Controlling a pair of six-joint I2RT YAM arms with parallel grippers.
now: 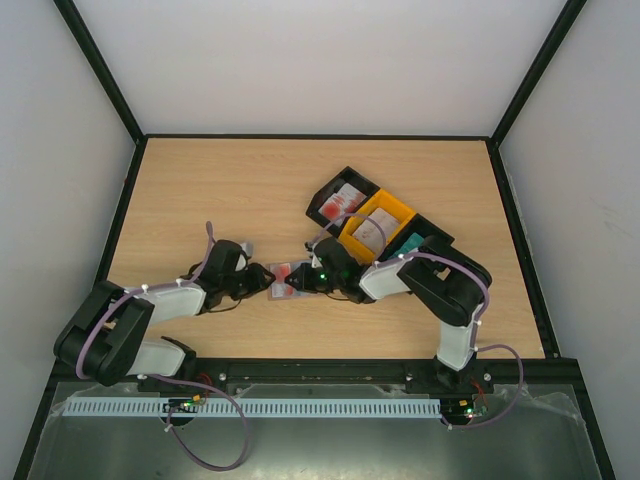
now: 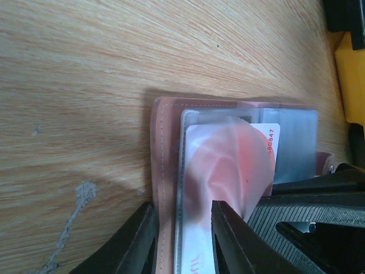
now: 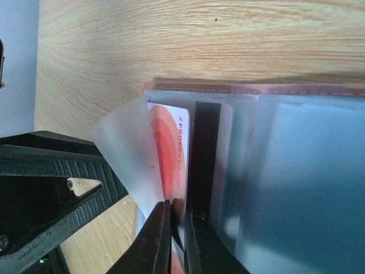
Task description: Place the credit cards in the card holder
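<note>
The brown card holder [image 1: 281,292] lies open on the table between my two grippers. Its stitched edge [image 2: 162,171] and blue-grey pockets [image 3: 308,171] show in the wrist views. My right gripper [image 3: 178,228] is shut on a red-and-white credit card [image 3: 171,154], which sits partly under a lifted translucent pocket flap [image 2: 228,165]. My left gripper [image 2: 182,237] is open, its jaws straddling the holder's edge and pocket. Other credit cards lie in the trays: a red-and-white one [image 1: 340,203], a pale one [image 1: 371,229] and a teal one [image 1: 410,242].
Three trays stand in a diagonal row behind my right arm: black [image 1: 352,179], orange [image 1: 395,210] and black [image 1: 432,229]. Black frame rails edge the table. Both arms reach low toward the middle, their wrists close together.
</note>
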